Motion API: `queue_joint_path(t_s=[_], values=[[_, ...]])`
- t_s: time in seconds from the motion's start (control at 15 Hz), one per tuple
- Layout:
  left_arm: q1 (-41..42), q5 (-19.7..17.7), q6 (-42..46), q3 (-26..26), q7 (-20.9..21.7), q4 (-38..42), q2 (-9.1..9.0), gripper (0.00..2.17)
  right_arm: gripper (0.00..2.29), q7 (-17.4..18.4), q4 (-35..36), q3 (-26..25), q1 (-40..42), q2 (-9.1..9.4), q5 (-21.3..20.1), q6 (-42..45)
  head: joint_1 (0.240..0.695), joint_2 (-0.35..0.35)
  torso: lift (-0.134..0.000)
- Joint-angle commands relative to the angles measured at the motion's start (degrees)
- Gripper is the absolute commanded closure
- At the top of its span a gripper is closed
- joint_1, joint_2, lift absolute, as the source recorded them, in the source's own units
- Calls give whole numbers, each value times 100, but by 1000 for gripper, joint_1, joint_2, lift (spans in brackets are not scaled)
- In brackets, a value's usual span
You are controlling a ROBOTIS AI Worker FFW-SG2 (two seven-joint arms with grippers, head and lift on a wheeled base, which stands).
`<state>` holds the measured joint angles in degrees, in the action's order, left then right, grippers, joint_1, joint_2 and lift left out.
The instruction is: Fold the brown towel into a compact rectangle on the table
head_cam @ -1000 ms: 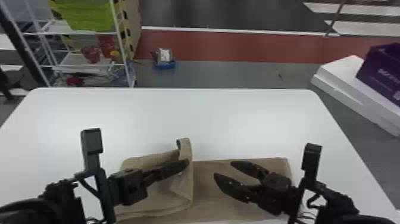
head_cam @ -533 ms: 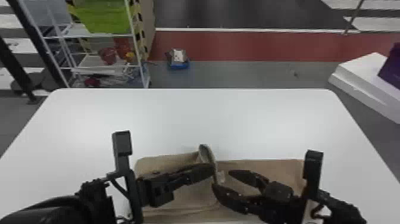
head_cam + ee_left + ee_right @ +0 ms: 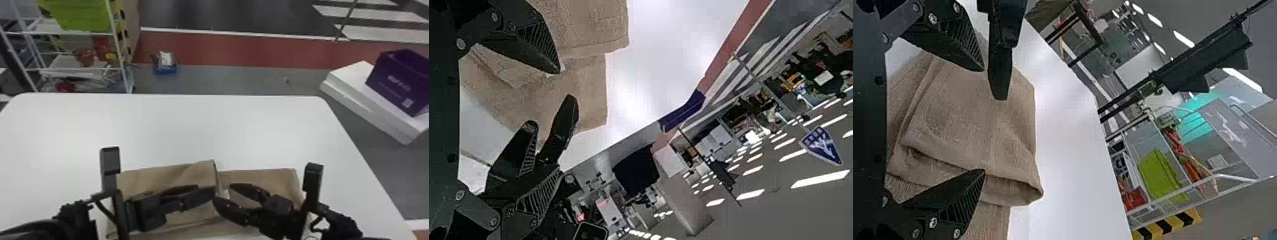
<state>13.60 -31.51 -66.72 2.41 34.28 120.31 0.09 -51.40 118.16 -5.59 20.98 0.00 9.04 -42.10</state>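
Observation:
The brown towel (image 3: 178, 174) lies at the table's near side, its left part folded over toward the middle, ending in a slightly raised edge. Over that folded layer is my left gripper (image 3: 207, 189), open. My right gripper (image 3: 223, 192) stands open at the fold edge, one finger near the left gripper's tips. In the left wrist view, the left gripper (image 3: 560, 121) has its fingers wide apart, with towel (image 3: 584, 95) beyond. The right wrist view has the right gripper (image 3: 984, 120) spread above the towel (image 3: 963, 115), whose loose folded corner bulges up, nothing clamped between its fingers.
The white table (image 3: 191, 127) extends behind the towel. Beyond it stand a wire rack (image 3: 118, 48) at the left, a small blue item (image 3: 165, 68) on the floor, and a purple box (image 3: 399, 83) on white slabs at the right.
The left gripper has moved right across the towel and its fingers have opened. The raised flap has shifted right and sunk lower. The head view has shifted too.

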Motion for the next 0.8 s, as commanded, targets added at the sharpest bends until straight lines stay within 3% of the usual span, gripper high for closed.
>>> queue_joint_path(t_s=[0.0,0.33,0.6,0.73], values=[[108,13,49,392,70,80,-24,262,218,69,-135,-91,-173,5,-25,-75,695,-110,-124],[504,-49,31,893,387,449,-24,262,323,561,-407,401,-411,5,-482,-128,695,-45,-124],[556,-181,14,1148,528,458,-24,262,437,833,32,744,-235,5,-913,-585,695,23,-124],[565,-312,-4,1288,633,458,-24,262,441,921,322,708,-129,5,-922,-673,695,37,-124]])
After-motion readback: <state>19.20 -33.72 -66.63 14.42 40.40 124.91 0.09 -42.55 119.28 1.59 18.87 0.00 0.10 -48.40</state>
